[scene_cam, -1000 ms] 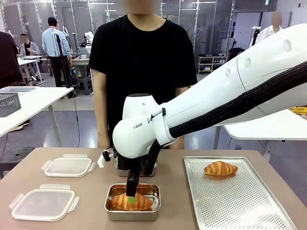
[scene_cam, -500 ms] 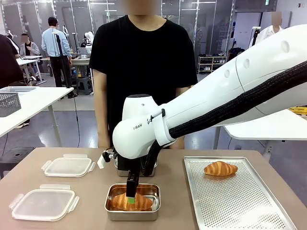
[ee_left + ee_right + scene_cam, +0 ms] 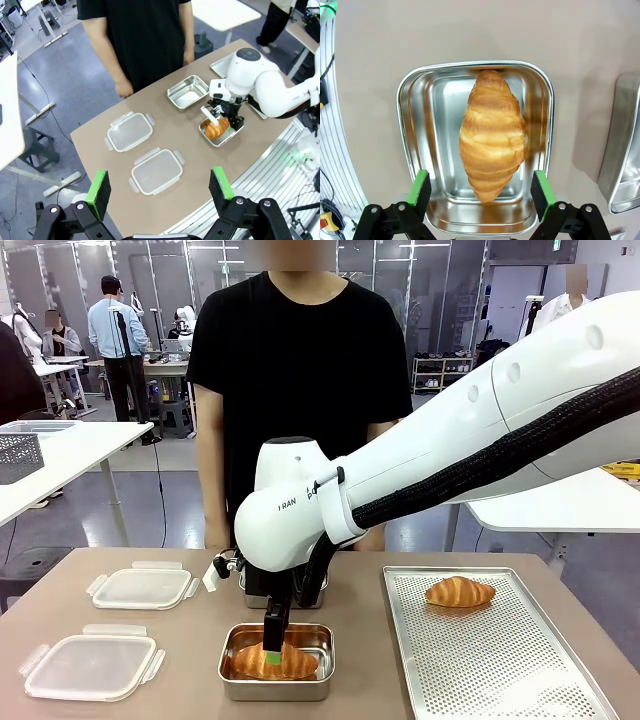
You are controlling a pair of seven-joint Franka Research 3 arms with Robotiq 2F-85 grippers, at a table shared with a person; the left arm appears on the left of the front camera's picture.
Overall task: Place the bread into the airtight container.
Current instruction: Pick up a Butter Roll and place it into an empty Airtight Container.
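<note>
Centre frame in the right wrist view, bread [image 3: 492,135] lies lengthwise inside the steel container [image 3: 412,100], between the spread green pads [image 3: 421,186] of the right gripper [image 3: 480,190], unpinched, apart from both.

The right arm [image 3: 470,440] stretches from the right over the middle of the bench [image 3: 195,640], closing off the air above the near container [image 3: 275,690] and the far container [image 3: 187,91] behind it. The right gripper [image 3: 480,189] stands spread around the croissant [image 3: 492,135], a slim gap on each side. A far lid [image 3: 142,587] and a near lid [image 3: 90,666] take the left side; a bare strip of bench separates them from the containers. The tray [image 3: 500,670] on the right is bare in its near half, with a second croissant [image 3: 459,591] at its far end. A person [image 3: 300,370] stands at the far edge.
</note>
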